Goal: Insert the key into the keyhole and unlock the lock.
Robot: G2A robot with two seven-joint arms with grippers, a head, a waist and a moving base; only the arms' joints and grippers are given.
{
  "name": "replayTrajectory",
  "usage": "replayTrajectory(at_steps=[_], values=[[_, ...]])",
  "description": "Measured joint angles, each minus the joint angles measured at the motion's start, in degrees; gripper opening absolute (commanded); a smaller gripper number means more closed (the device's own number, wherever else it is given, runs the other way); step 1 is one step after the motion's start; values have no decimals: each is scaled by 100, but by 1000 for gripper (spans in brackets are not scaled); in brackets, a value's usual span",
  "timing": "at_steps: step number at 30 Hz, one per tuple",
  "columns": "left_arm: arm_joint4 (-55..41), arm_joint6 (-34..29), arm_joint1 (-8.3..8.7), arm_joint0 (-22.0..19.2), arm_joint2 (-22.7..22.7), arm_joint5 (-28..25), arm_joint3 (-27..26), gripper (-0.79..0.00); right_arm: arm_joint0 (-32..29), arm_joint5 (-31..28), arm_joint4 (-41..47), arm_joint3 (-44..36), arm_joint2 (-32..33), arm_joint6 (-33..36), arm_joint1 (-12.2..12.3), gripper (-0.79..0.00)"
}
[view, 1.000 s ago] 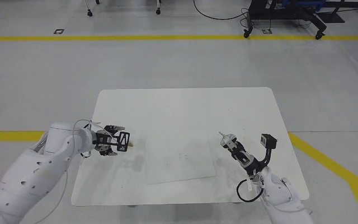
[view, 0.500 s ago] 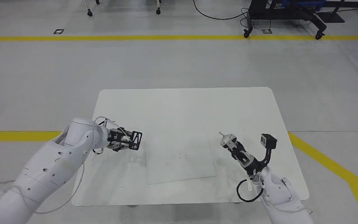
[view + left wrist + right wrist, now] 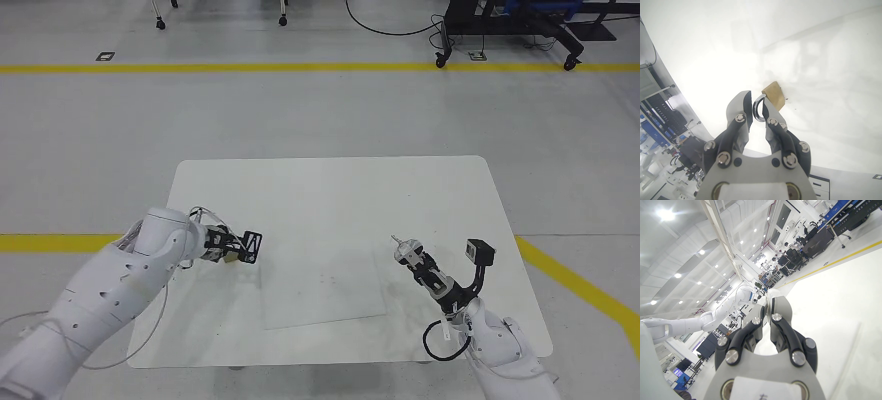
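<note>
Closing fingers of left gripper [image 3: 757, 100] on padlock's shackle, over left part of table [image 3: 330, 190]. Pinched thin sliver, apparently the key [image 3: 395, 240], in closed right gripper [image 3: 769, 297], well apart, rightward.

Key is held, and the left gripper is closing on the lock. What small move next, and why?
Probably finish gripping the lock, then carry it toward the key: the left gripper is still closing on the lock's shackle, the right gripper pinches the key, and a wide stretch of table separates them.
</note>
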Motion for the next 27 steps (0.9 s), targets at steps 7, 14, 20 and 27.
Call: replayTrajectory(at_steps=[7, 14, 20, 27], values=[[129, 33, -19, 1, -25, 13, -12, -785, 0, 0, 0, 0, 0, 0, 0, -785], [60, 373, 127, 275, -393, 254, -554, -785, 0, 0, 0, 0, 0, 0, 0, -785], [429, 380, 329, 797, -642, 347, -1336, -785, 0, 0, 0, 0, 0, 0, 0, -785], [192, 199, 389, 1085, -847, -37, -1674, -785, 0, 0, 0, 0, 0, 0, 0, -785]])
